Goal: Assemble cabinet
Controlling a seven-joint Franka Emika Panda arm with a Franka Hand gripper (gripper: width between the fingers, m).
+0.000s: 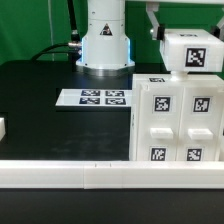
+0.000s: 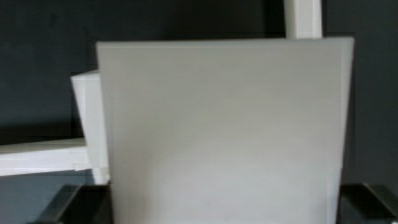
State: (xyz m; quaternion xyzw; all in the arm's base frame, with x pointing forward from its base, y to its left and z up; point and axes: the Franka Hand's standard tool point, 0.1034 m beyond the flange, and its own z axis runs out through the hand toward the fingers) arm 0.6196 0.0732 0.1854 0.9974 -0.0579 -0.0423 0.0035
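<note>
The cabinet (image 1: 178,115) is a large white box with black-and-white tags. It stands at the exterior view's right, behind the front rail. My gripper (image 1: 178,32) is above it, shut on a white tagged block (image 1: 192,52) that hangs just over the cabinet's top. In the wrist view this block (image 2: 222,120) fills most of the picture as a plain white face. My gripper (image 2: 217,206) has a dark finger (image 2: 68,203) against each of its sides. A white edge (image 2: 84,100) shows behind the block; I cannot tell which part it is.
The marker board (image 1: 95,98) lies flat on the black table in front of the robot base (image 1: 105,45). A long white rail (image 1: 70,175) runs along the front. A small white piece (image 1: 3,128) sits at the exterior view's left edge.
</note>
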